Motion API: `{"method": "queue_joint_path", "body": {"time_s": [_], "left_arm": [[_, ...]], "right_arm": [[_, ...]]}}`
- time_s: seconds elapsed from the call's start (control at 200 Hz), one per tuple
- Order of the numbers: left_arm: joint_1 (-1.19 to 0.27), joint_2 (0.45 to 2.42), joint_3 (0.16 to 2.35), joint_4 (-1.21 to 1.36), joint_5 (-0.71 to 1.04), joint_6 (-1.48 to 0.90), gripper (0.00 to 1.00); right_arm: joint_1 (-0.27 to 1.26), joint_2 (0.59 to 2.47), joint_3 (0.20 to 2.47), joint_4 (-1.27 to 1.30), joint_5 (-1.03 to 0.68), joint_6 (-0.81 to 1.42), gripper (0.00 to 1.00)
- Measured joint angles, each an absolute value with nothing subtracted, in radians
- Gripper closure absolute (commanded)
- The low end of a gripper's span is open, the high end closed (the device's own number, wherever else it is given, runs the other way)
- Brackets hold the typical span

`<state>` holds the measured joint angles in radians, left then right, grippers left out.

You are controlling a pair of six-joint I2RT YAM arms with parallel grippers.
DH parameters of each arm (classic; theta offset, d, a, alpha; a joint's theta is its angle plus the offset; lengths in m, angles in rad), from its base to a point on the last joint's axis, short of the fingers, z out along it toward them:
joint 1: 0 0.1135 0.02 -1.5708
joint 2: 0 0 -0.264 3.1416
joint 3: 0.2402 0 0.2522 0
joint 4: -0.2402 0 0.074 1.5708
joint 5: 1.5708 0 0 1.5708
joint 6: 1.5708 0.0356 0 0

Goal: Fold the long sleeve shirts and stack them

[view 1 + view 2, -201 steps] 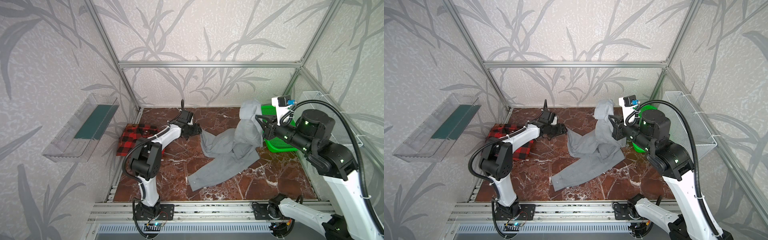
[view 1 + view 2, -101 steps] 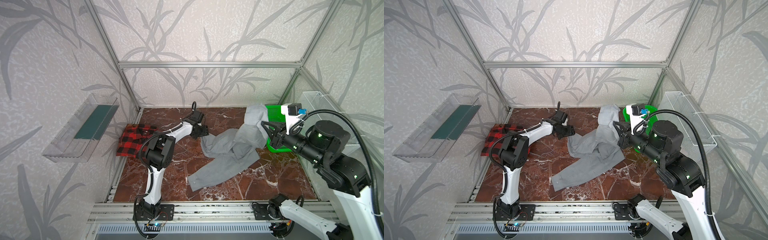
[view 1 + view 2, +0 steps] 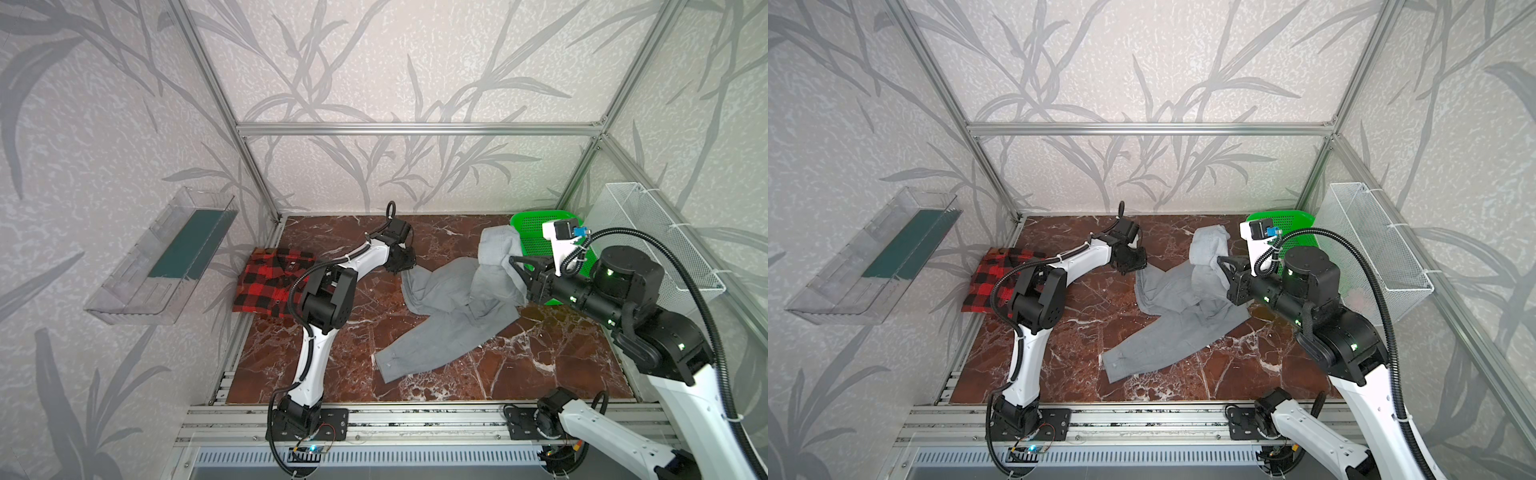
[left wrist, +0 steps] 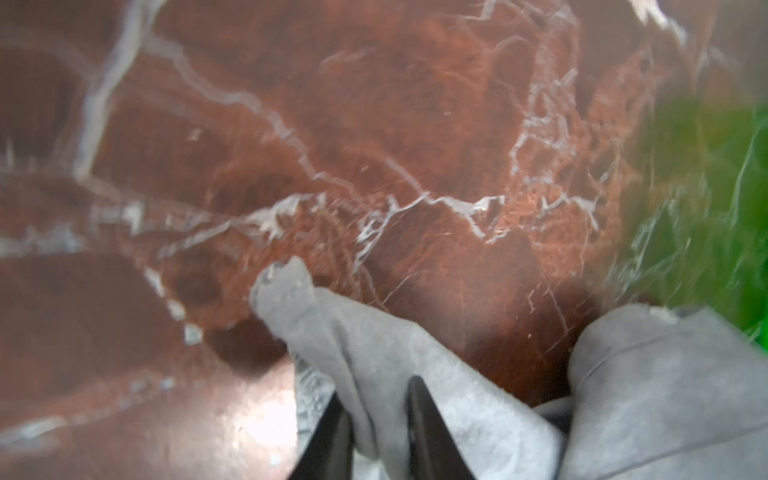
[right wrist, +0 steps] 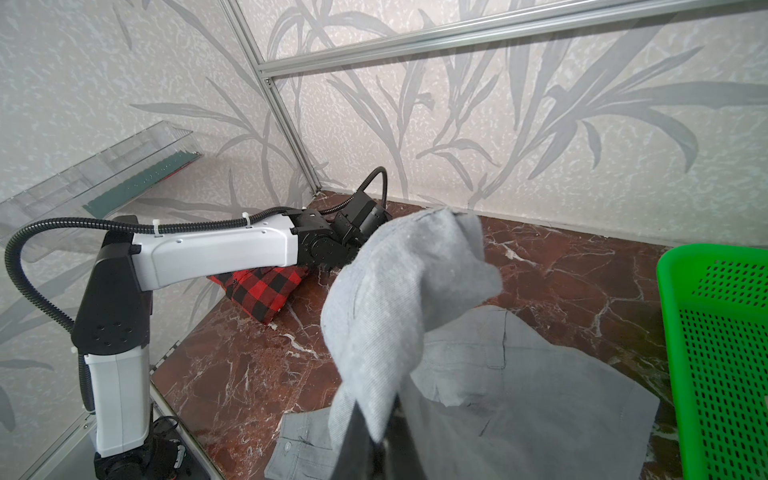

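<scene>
Spreading the gray shirt point(image 3: 449, 316), seemingly: in a top view it spans left gripper point(image 3: 404, 266) to right gripper point(image 3: 515, 268), plaid shirt point(image 3: 266, 282) behind the left. Left wrist: jaws closing on its edge. Right wrist: jaws clamping a lifted bunch. Next, pull it flat.

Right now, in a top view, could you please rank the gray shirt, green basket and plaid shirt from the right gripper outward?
1. gray shirt, held by right gripper
2. green basket, close, back right
3. plaid shirt, far left

Left claw point(image 4: 376, 392), right claw point(image 5: 377, 419): closing, clenched.
</scene>
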<state>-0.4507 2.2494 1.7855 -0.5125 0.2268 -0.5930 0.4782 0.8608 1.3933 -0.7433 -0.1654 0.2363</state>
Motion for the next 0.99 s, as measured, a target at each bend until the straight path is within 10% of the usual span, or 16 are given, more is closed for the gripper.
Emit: {"method": "queue_joint_path", "body": {"time_s": [0.625, 0.995], "left_arm": [[-0.267, 2.078, 2.385, -0.936, 0.165, -0.417, 1.00], [-0.236, 1.665, 1.901, -0.862, 0.096, -0.344, 0.94]], "right_arm": [[0.474, 0.823, 1.455, -0.736, -0.096, 0.280, 1.00], [0.473, 0.835, 1.457, -0.710, -0.099, 0.304, 1.00]]}}
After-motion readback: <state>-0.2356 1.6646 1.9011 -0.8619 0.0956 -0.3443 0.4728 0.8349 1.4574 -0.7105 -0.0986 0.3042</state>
